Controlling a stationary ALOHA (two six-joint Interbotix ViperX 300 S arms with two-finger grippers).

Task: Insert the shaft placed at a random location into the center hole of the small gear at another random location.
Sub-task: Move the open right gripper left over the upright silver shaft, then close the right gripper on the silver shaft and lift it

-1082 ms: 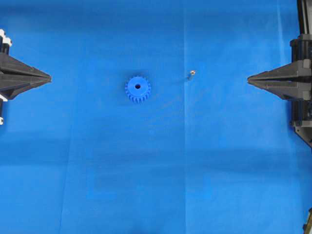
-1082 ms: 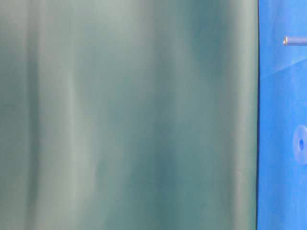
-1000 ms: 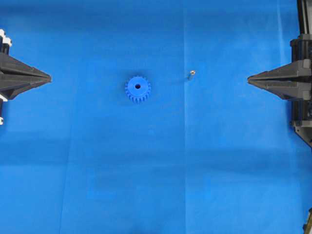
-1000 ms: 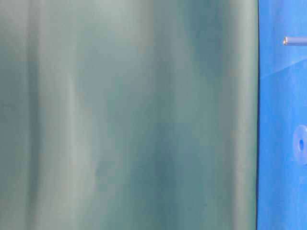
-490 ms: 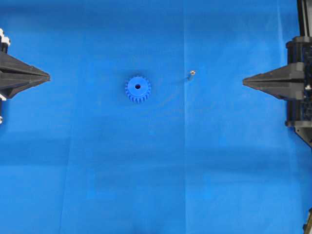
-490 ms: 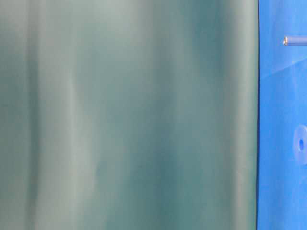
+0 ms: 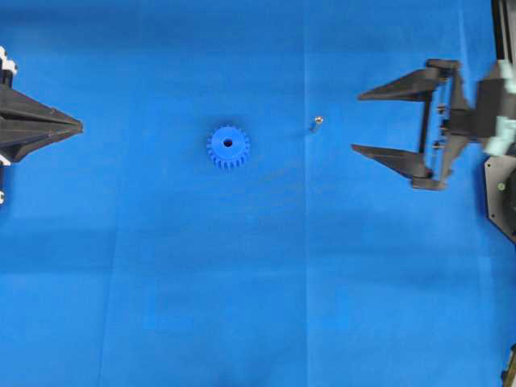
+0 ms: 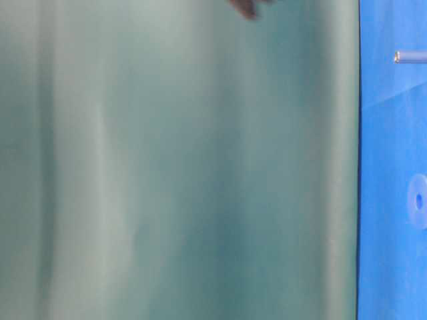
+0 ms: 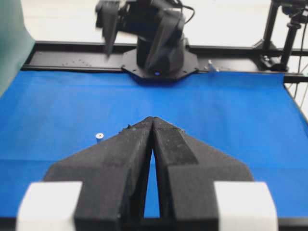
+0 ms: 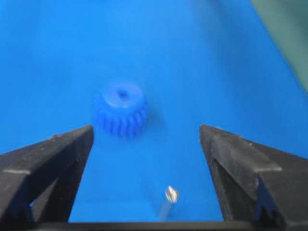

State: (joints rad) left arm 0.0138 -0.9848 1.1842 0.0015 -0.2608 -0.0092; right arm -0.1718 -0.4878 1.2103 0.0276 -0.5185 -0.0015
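Overhead exterior view. The small gear (image 7: 227, 147) lies flat on the blue cloth of the table (image 7: 242, 290), its center hole (image 7: 227, 143) facing up and unfilled. The shaft (image 7: 317, 122) stands apart, to the right of the small gear. The right gripper (image 7: 356, 122), released with jaws spread wide, sits further right of the shaft, lined up on it and apparently readied to take it. The left gripper (image 7: 81, 126), clenched to a point and empty, waits well to the left of the small gear.

Table-level exterior view. A green curtain fills most of the frame; a blurred shaft (image 8: 408, 57) and small gear (image 8: 418, 200) show on a strip of blue cloth at the right edge.

Left wrist-mounted view. The left gripper (image 9: 152, 119) fingers meet at the tips; beyond them lies blue cloth and the black base of the opposite arm.

Right wrist-mounted view. The shaft (image 10: 170, 196) lies between the open fingers, nearer the camera than the small gear (image 10: 121, 108); the cloth is smooth.
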